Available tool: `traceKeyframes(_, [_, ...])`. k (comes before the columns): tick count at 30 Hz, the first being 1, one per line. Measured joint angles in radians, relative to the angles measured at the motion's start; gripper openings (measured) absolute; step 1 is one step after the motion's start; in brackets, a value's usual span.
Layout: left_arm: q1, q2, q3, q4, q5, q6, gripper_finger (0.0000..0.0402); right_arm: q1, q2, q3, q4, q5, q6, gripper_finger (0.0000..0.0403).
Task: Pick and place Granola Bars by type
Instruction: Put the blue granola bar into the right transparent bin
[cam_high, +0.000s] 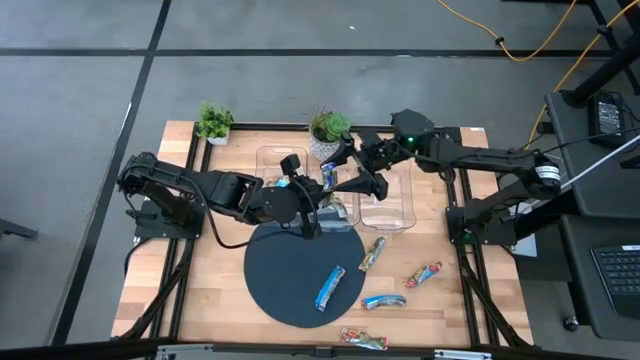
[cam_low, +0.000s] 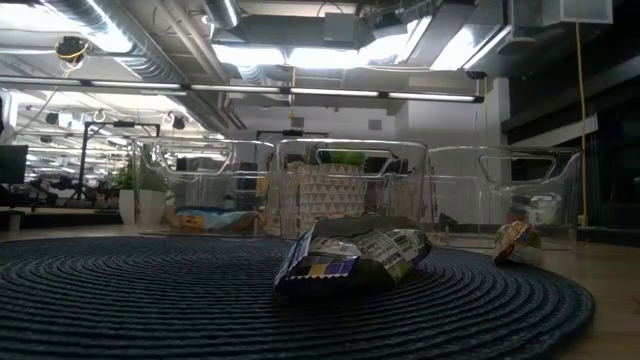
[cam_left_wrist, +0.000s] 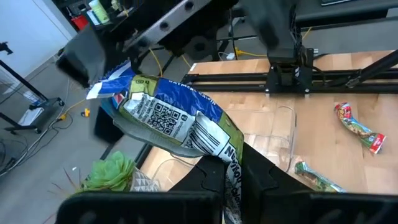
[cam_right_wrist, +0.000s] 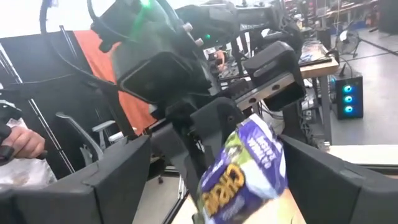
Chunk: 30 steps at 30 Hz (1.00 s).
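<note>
Holding the blue bar (cam_left_wrist: 171, 121) clamped in my left gripper (cam_high: 318, 192), its free end lay between my right gripper's (cam_high: 352, 172) wide-open fingers (cam_right_wrist: 348, 177), a handover.

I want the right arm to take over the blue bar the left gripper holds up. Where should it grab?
Grip the free upper half of the blue bar, probably across its flat faces from the side opposite the left gripper. That gripper pinches one end, so the rest sticks out clear, and the right gripper already straddles it, open.
</note>
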Motion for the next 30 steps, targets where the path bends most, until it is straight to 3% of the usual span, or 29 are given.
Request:
traceKeyframes(4, [0.000,0.000,0.000,0.000,0.002,0.000,0.0009,0.000,0.034,0.024,-0.001,-0.038,0.002,0.0339])
traceKeyframes(8, [0.000,0.000,0.000,-0.001,0.003,0.000,0.0009,0.000,0.041,0.034,0.001,-0.040,-0.001,0.0308])
traceKeyframes(22, [0.000,0.000,0.000,-0.003,-0.020,0.000,0.0014,0.000,0.039,0.034,0.002,-0.043,-0.012,0.0047])
traceKeyframes(30, [0.000,0.000,0.000,-0.007,-0.022,-0.036,0.0043,-0.002,0.036,0.034,0.015,-0.046,-0.029,0.0041])
